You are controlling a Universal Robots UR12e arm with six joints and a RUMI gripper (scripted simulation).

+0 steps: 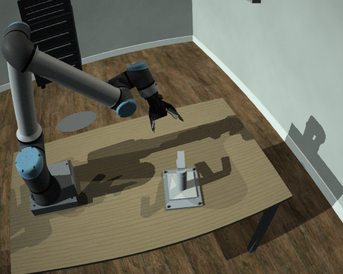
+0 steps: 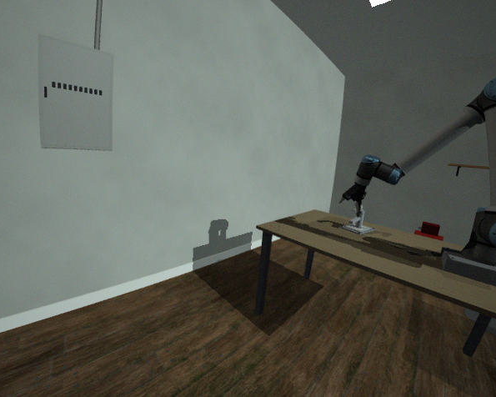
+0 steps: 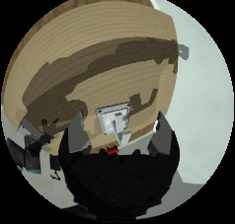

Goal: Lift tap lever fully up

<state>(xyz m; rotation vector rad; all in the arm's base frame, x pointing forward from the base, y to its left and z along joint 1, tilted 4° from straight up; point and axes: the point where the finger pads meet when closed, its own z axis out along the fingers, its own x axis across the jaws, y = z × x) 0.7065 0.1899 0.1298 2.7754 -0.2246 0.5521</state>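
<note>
The tap (image 1: pixel 181 178) (image 2: pixel 358 219) (image 3: pixel 117 121) is a grey cylinder standing on a square grey base plate (image 1: pixel 184 203) (image 2: pixel 360 233) (image 3: pixel 105 113) in the middle of the wooden table (image 1: pixel 106 235) (image 2: pixel 324 243). Its pale lever (image 1: pixel 180 159) sticks out from the top of the cylinder. My gripper (image 1: pixel 166 124) (image 2: pixel 351 197) (image 3: pixel 120 112) is open and empty. It hangs in the air above and behind the tap, pointing down at the table, and touches nothing. In the wrist view the tap lies between the two fingers, well below them.
The arm's base (image 1: pixel 53 188) is bolted at the table's left end. A black cabinet (image 1: pixel 50 35) and a grey disc (image 1: pixel 76 121) on the floor lie behind the table. A small red box (image 2: pixel 428 228) sits beyond the table. The wall runs along the right.
</note>
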